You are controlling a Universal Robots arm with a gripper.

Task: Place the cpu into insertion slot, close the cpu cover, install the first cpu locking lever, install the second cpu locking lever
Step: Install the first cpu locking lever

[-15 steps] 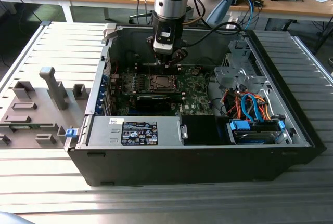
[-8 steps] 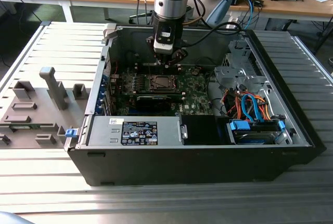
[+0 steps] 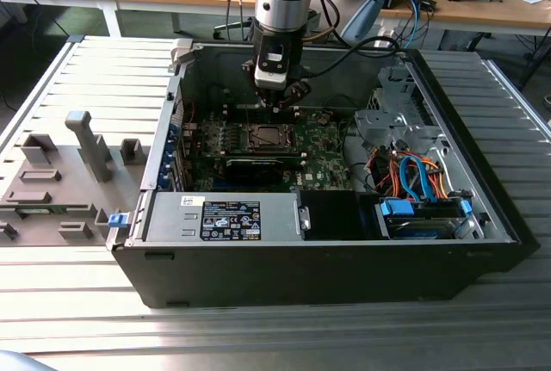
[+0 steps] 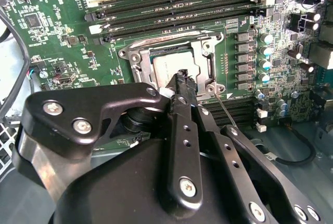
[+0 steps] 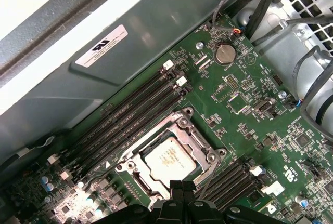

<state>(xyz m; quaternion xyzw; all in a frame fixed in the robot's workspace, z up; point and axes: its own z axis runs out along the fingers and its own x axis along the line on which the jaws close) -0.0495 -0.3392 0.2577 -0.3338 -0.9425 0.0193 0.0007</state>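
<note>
The cpu lies flat in the insertion slot on the green board, its dull silver top showing through the window of the cpu cover. The cover lies down over it. A thin wire locking lever slants up off one corner of the socket, beside the fingers. My gripper hovers just above the socket's edge, shut with nothing between its fingers. In the exterior view the socket sits right below it inside the case.
Long memory slots run beside the socket. A long black expansion card, the power supply and a drive bay with blue and orange cables stand nearby. The case wall rises behind my gripper. A grey fixture lies outside.
</note>
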